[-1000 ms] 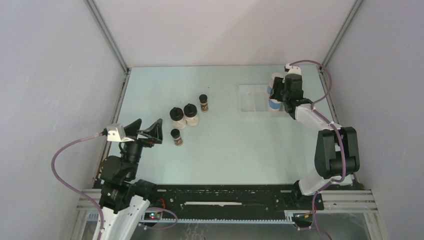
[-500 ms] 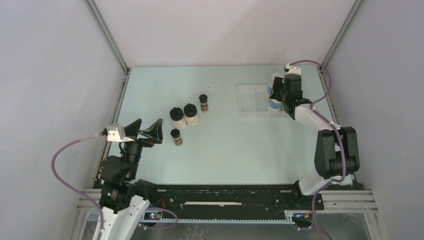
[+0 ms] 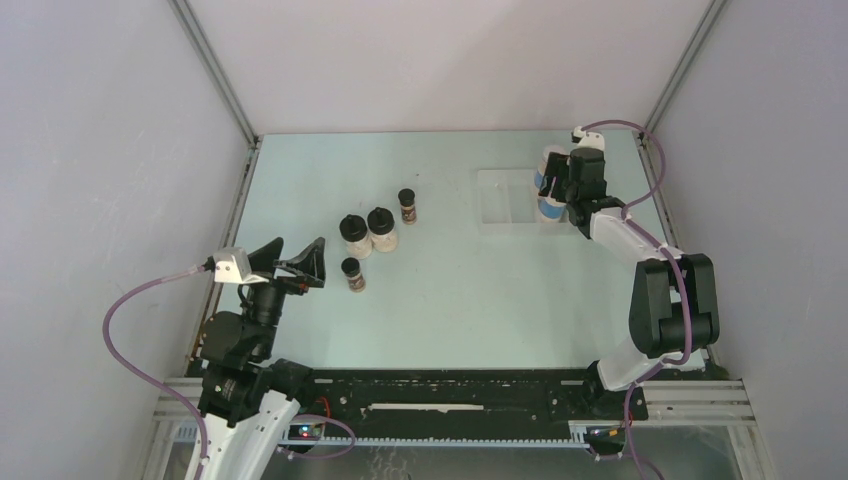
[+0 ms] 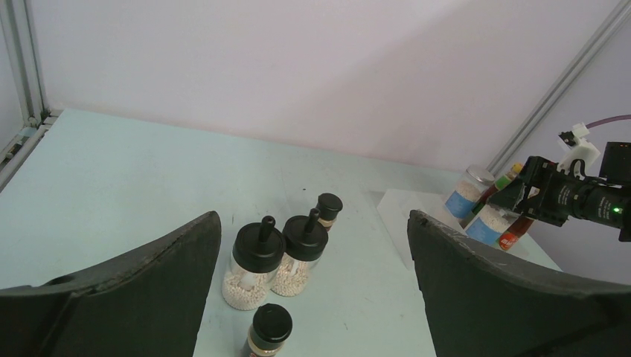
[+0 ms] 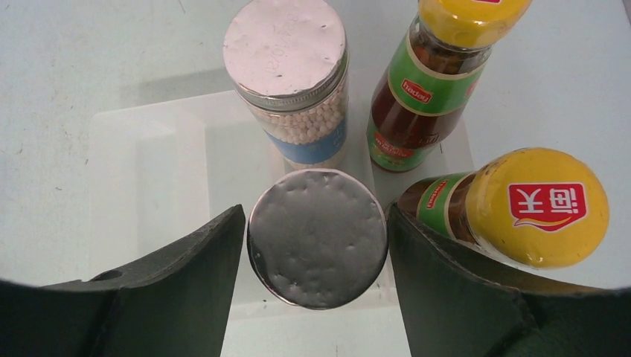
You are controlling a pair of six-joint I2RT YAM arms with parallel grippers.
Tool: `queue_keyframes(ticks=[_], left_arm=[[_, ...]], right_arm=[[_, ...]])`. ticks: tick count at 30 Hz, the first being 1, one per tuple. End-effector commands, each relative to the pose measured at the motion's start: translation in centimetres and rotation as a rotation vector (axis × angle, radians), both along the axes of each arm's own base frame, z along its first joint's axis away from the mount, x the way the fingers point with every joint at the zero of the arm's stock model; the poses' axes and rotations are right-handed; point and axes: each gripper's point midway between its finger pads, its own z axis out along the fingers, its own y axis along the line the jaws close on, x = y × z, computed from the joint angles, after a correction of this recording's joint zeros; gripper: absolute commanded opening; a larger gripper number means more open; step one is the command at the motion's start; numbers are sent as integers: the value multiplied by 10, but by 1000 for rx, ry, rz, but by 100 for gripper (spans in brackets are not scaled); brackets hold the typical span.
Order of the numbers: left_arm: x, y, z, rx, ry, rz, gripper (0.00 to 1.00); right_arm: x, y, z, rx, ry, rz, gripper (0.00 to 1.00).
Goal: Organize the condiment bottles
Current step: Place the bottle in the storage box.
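Condiment bottles: split into two groups, all upright. At the far right, inside the clear tray: two grey-lidded jars, with two red sauce bottles, yellow-capped, along its right side. On the left part of the table, well apart from the tray: two black-lidded pale jars side by side, one tiny dark jar behind, another in front. Right gripper: straddling the nearer grey-lidded jar, fingers just beside its lid; pinching or let go, cannot tell. Left gripper: spread wide, holding nothing, near the left edge.

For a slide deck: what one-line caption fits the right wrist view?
Right gripper straddles a grey-lidded jar over the clear tray, beside its twin and two yellow-capped sauce bottles.
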Motion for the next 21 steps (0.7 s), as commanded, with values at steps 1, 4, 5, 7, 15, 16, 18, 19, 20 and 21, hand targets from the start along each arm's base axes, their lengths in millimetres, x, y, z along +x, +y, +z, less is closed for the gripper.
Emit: queue_keyframes(ticks=[1,4,5,7,15,16,18,19,20,21], left_arm=[[2,-3,1,1,-6,-14,100],[2,-4,1,0,-4,-15,100],[2,-4,1,1,-4,-16,100],[2,-4,1,-1,-4,-17,100],[1,-4,2,-3,-7,-20,100],[1,-4,2,-5,-7,-19,100],[1,-5,2,-5,-7,-21,100],[1,-4,2,-5,-8,-21,100],[1,-4,2,-6,-8,-21,100],[1,-4,2,-5,-8,-21,100]], right_arm=[[8,1,15,16,-58,-18,78],[8,1,17,16,-63,-17,79],[9,1,18,14,-67,-16,79],[9,1,20,14,-73,-15,79],[8,-1,39,0,-120,-19,80],[9,-2,42,-1,-128,-19,80],[8,-2,49,-2,-146,-21,80],[7,-2,54,-2,-158,-21,80],[7,-1,59,-3,-172,-20,80],[7,-1,64,-5,-181,-23,80]])
